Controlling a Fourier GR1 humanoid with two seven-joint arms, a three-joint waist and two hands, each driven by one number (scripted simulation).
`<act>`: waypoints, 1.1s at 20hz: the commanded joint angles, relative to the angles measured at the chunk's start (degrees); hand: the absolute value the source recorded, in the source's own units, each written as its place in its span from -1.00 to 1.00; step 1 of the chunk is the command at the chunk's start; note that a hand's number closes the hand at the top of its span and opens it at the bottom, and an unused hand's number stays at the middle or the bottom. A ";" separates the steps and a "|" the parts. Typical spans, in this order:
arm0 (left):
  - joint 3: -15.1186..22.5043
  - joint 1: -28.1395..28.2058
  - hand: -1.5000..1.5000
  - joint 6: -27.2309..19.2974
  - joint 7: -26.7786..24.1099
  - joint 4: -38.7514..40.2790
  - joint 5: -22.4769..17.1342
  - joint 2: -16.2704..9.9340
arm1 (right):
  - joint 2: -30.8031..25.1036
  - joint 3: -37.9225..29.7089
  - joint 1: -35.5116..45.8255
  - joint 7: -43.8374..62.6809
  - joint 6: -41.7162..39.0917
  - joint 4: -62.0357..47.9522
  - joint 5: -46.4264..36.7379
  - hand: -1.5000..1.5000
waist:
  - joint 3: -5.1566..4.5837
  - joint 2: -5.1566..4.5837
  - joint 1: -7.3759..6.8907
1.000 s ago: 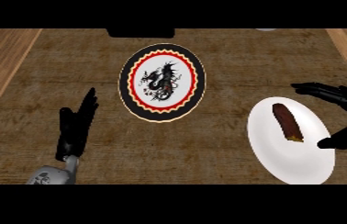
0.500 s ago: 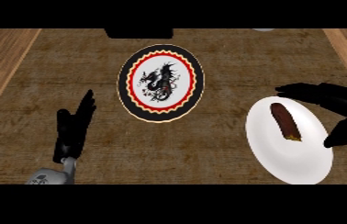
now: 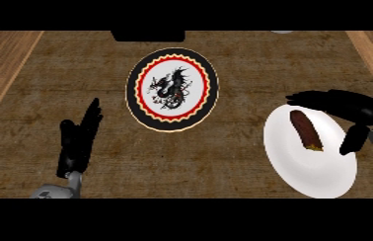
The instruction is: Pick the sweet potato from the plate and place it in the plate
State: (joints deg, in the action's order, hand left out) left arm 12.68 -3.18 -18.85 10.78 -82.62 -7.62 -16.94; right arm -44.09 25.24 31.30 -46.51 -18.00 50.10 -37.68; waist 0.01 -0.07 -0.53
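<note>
Head view: no brand, label or readable writing shows anywhere. The main marking is on the dark plate (image 3: pixel 172 89) at the middle of the wooden counter (image 3: pixel 241 67): a black dragon figure on a white centre, ringed by a red band with a yellow zigzag edge inside a black rim.

The sweet potato (image 3: pixel 306 130), a dark reddish-brown stick with a paler, yellowish lower tip, lies lengthwise on the white plate (image 3: pixel 306 171) at the right. It sits in the upper half of that plate, well apart from the dark plate.

The right hand (image 3: pixel 342 106) comes in from the right edge and spreads over the top and right rim of the white plate. Its fingers reach left above the potato and its thumb (image 3: pixel 354 139) hangs at the plate's right side, so the potato lies between them. The hand is spread and holds nothing; whether any fingertip touches the potato or the plate cannot be told. Its wrist and forearm are cut off by the right edge.

The left hand (image 3: pixel 79 141) rests at lower left, fingers straight and pointing up, empty, with only a bit of grey forearm (image 3: pixel 51 190) showing below it.

A dark object (image 3: pixel 148 35) at the top edge and a pale one (image 3: pixel 282 31) at upper right are cut off and cannot be identified
</note>
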 commanded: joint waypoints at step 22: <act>-4.41 0.53 0.00 4.85 0.13 -0.61 5.56 4.11 | 9.98 -5.41 2.66 -9.63 7.98 -16.71 -17.08 1.00 | 0.03 -0.08 -0.15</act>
State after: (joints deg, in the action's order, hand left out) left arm 8.56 -2.93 -14.84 11.29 -82.29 -2.95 -12.79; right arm -35.30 20.09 33.09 -51.43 -13.13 37.40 -51.91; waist 0.00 -0.07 -0.44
